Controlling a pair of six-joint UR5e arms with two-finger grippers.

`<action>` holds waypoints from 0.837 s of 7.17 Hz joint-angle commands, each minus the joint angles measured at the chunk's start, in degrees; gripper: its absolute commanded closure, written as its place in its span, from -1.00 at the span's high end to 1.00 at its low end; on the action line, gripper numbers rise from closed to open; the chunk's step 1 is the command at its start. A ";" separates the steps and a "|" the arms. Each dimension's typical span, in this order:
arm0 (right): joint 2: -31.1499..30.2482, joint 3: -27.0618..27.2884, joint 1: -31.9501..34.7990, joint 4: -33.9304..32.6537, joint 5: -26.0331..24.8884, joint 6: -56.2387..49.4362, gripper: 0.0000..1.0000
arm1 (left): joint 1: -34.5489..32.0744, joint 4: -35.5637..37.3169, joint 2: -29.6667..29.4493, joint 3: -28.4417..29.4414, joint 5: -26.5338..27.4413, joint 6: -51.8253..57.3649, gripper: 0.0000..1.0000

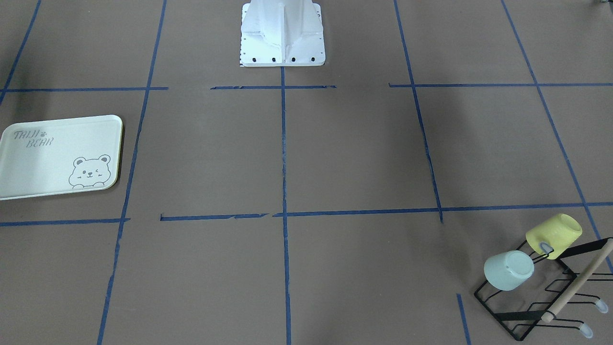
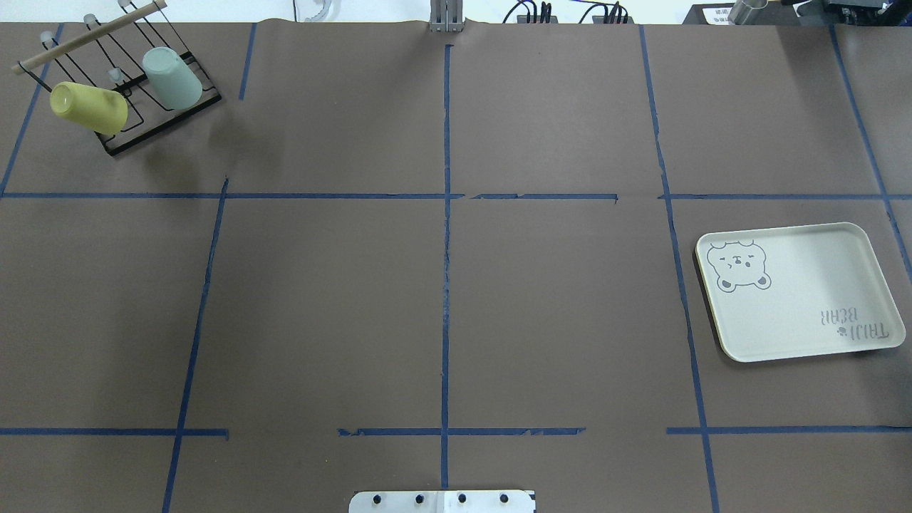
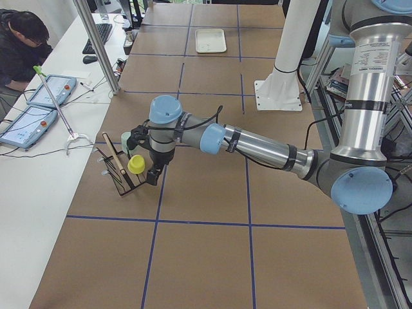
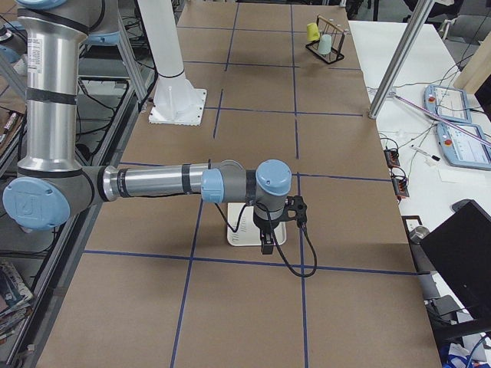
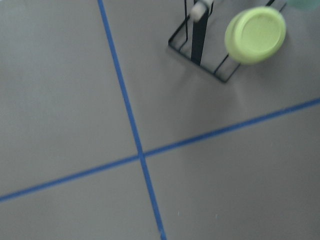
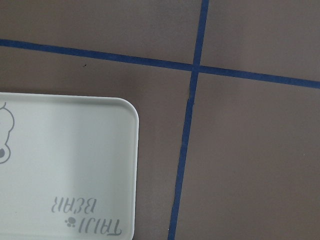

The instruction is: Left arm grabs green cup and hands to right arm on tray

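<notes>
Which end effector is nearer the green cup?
Left. The left end effector hangs beside the rack holding the green cup; the right end effector is over the tray at the opposite end.

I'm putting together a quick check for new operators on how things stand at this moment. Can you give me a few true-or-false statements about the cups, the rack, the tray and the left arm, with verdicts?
1. The green cup sits on the rack, next to the yellow cup. True.
2. The tray carries a bear drawing and the words TAIJI BEAR. True.
3. The green cup stands on the tray. False: no cup is on the tray; the green cup is on the rack.
4. The yellow cup lies on the table, off the rack. False: it sits tilted on a rack prong.
5. The left arm stretches out toward the rack. True.
</notes>
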 commanded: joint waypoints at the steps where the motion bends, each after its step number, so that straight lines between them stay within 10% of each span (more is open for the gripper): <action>1: 0.00 -0.17 0.00 0.00 0.00 0.08 1.00 | 6.40 -2.18 -7.52 1.81 0.30 -5.58 1.00; 6: 0.00 -0.61 0.00 -0.09 0.00 -0.01 1.00 | 15.82 -10.33 -28.11 24.10 15.44 -9.64 1.00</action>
